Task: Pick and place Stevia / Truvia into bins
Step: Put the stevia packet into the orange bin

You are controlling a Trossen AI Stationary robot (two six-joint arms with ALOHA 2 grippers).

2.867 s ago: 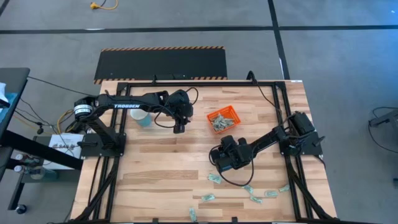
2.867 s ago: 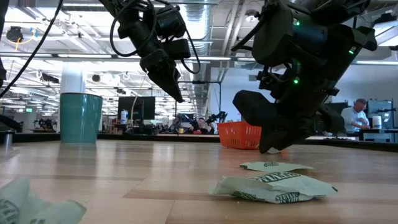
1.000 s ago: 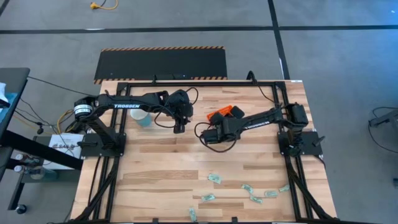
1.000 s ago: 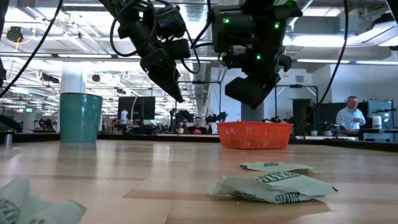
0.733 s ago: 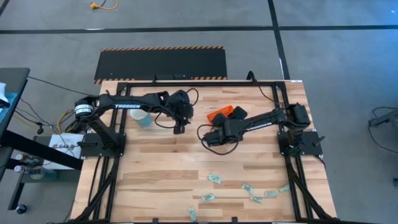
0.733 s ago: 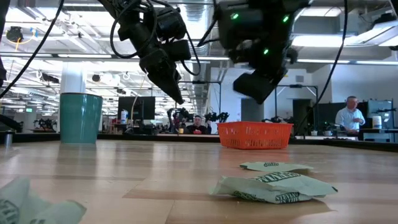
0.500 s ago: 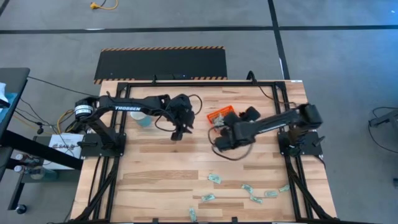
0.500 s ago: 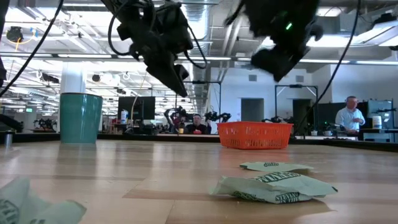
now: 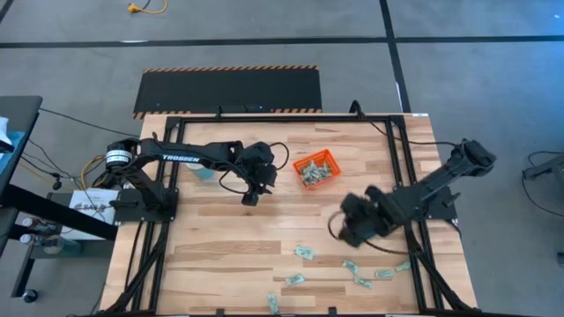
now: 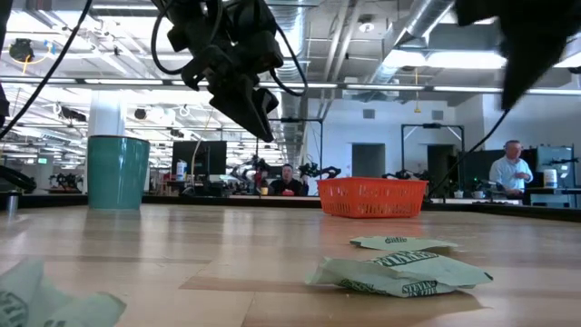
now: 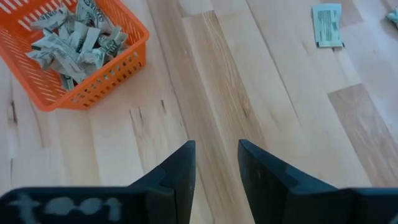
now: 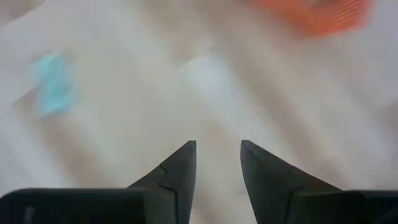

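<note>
The orange bin (image 9: pixel 315 167) stands on the table at the far middle, with several pale green Stevia packets (image 11: pixel 74 37) heaped inside. More packets (image 9: pixel 304 253) lie flat on the wood near the front edge (image 10: pixel 399 272). My left gripper (image 9: pixel 249 195) hangs open above bare wood to the bin's left, its fingers (image 11: pixel 180 168) apart with nothing between them. My right gripper (image 9: pixel 352 231) hovers open above the table between the bin and the loose packets, blurred. In its wrist view one packet (image 12: pixel 55 84) shows ahead of it.
A teal cup (image 10: pixel 118 173) stands at the far left, partly under my left arm (image 9: pixel 201 171). Loose packets are scattered along the near right (image 9: pixel 384 274). Bare wood (image 9: pixel 229 246) lies in the table's middle and near left. People show in the room behind.
My right gripper has swung quickly from over the bin toward the table's near right, rising, and now hangs over the wood by the loose packets. My left gripper has shifted slightly toward the near edge and turned a little.
</note>
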